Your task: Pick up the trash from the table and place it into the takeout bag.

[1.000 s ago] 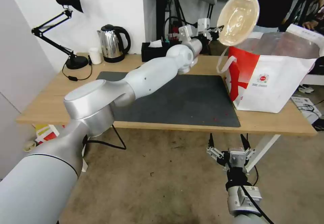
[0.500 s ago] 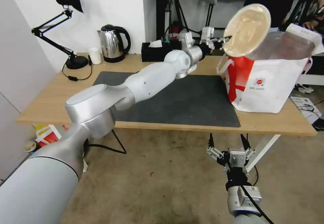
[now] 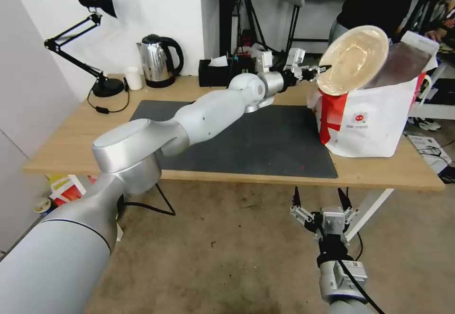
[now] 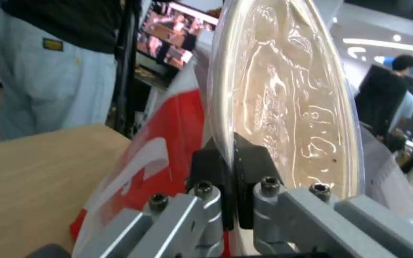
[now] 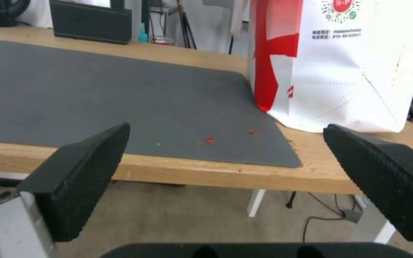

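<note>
Over the bag's [image 3: 374, 124] open mouth, at the table's [image 3: 71, 143] right end, the left gripper [image 3: 318, 71] pinches the beige bowl [image 3: 353, 58] by its rim, tilted on edge, pads [image 4: 252, 168] clamped tight. Bag's white face carries a round red logo [image 5: 342, 5] with small print beneath, too fine to read. Right gripper [image 3: 321, 199] hangs low before the table edge, jaws spread wide, holding nothing.

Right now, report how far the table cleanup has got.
Not done yet: no trash but small crumbs lies on the table or its mat.
In hand: the left gripper, jaws pinching the rim, holds the bowl tilted at the takeout bag mouth.
Left: release it inside. Other bag contents can't be seen.
The right gripper waits open below the table edge.
</note>
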You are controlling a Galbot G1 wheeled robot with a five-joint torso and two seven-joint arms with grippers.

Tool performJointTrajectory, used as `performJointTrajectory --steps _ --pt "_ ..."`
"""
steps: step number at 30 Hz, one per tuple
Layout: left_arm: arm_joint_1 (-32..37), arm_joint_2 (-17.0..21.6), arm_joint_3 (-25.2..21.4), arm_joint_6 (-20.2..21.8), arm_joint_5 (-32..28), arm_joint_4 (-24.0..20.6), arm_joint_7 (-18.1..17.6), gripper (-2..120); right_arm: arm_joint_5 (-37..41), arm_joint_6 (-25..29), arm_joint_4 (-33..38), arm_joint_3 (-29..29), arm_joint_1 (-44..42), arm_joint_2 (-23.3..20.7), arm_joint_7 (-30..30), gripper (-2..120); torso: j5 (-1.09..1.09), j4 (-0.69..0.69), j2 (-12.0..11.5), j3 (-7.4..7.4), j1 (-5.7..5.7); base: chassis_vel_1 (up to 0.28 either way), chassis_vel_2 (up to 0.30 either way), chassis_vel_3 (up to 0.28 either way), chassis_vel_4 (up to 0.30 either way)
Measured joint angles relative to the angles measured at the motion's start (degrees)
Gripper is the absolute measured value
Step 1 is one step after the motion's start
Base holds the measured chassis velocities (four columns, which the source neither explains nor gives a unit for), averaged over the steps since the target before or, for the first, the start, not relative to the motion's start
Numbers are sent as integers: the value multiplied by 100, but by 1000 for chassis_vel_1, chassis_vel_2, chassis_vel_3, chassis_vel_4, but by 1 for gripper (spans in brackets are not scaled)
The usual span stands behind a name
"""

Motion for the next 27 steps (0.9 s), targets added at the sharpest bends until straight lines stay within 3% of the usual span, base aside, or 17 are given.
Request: performJointTrajectory --steps 4,7,10,20,27 --pt "-11 0 55 124 86 51 160 0 0 0 0 0 0 0 0 100 0 -1 0 0 0 0 0 0 0" --pt "-28 3 58 487 443 198 562 0 0 0 0 0 0 0 0 100 0 0 0 0 0 0 0 0 0" --pt "-45 2 60 714 699 278 640 0 0 0 0 0 0 0 0 100 0 0 0 0 0 0 0 0 0" --pt "-150 5 -19 936 917 399 767 0 0 0 0 0 0 0 0 100 1 0 0 0 0 0 0 0 0" --pt "-240 4 -26 972 923 445 643 0 0 0 0 0 0 0 0 100 0 0 0 0 -1 0 0 0 0"
